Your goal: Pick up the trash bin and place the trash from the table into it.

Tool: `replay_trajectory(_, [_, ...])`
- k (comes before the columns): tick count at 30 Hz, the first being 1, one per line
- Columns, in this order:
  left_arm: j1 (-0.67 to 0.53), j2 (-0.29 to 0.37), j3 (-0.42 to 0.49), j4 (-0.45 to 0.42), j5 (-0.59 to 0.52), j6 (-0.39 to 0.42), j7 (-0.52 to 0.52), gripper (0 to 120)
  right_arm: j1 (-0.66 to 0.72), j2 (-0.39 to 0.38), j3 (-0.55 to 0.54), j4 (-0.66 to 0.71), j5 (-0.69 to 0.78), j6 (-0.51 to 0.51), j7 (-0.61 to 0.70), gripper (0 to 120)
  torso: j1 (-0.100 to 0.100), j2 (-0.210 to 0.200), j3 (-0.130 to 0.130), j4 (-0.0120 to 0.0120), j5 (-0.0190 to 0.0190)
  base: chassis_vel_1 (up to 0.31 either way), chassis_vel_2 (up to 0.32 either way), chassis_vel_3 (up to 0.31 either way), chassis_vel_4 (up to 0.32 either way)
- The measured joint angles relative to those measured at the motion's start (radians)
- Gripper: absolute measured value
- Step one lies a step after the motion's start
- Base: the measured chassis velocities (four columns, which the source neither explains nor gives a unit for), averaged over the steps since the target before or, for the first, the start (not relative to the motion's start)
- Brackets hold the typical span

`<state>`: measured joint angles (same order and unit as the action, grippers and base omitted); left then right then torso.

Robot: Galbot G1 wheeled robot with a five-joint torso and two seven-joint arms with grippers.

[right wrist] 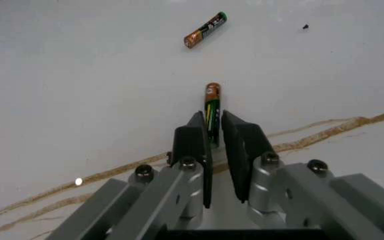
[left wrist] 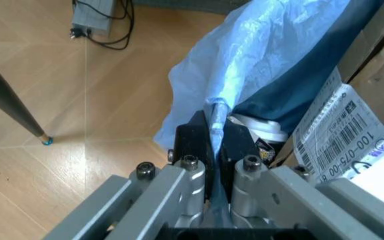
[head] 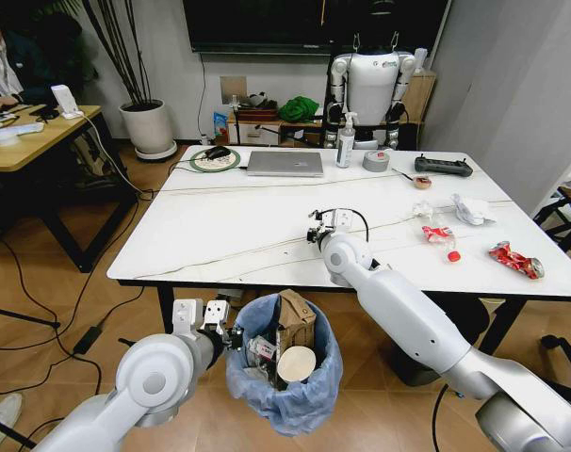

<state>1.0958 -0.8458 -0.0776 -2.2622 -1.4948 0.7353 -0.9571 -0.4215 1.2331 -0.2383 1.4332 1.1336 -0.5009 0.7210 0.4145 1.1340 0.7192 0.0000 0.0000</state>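
Head view: left gripper [head: 231, 336] clamps bin [head: 284, 386] rim at 9 o'clock side, bin below table [head: 220, 235] near edge, holding cardboard [head: 295, 320] and cup [head: 298, 363]. Right gripper [head: 316, 229] at table centre, fingers [right wrist: 190, 142] closed on battery [right wrist: 211, 112]; second battery [right wrist: 205, 30] lies apart. Trash at 3 o'clock: red wrapper [head: 515, 260], crumpled paper [head: 472, 209], red cap [head: 453, 255]. Laptop [head: 285, 163], tape roll [head: 376, 160], bottle [head: 346, 140] along far edge. Brown streaks cross white top. Wood floor, cables.
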Motion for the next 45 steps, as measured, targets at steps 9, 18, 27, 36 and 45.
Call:
replay_trajectory(9, [-0.002, -0.002, 0.001, 0.003, -0.001, 0.000, 0.001, 0, -0.008, -0.016, 0.006, 0.025, -0.010, 0.021, -0.008, 0, 0.000, 0.000, 0.000, 0.0001, 0.0002, 0.000, 0.000, 0.000, 0.000])
replay_trajectory(18, [-0.012, -0.020, 0.001, 0.022, 0.000, 0.000, 0.002, 0, -0.087, -0.203, 0.018, 0.322, 0.007, 0.044, -0.118, 0, 0.000, 0.000, 0.000, -0.0003, 0.0002, 0.000, 0.000, 0.000, 0.000])
replay_trajectory(27, [-0.034, -0.029, 0.000, 0.053, -0.007, 0.000, 0.002, 0, -0.227, -0.337, 0.070, 0.536, -0.029, 0.134, -0.476, 0, 0.000, 0.000, 0.000, 0.0001, 0.0000, 0.000, 0.000, 0.000, 0.000])
replay_trajectory(36, [-0.050, -0.035, -0.002, 0.071, -0.031, 0.000, -0.004, 0, -0.369, -0.459, 0.137, 0.704, -0.095, 0.146, -0.692, 0, 0.000, 0.000, 0.000, -0.0001, 0.0001, 0.000, 0.000, 0.000, 0.000])
replay_trajectory(45, [-0.052, -0.043, -0.009, 0.071, -0.051, 0.000, -0.020, 0, -0.414, -0.530, 0.132, 0.745, -0.217, 0.165, -0.907, 0, 0.000, 0.000, 0.000, 0.0000, 0.0001, 0.000, 0.000, 0.000, 0.000])
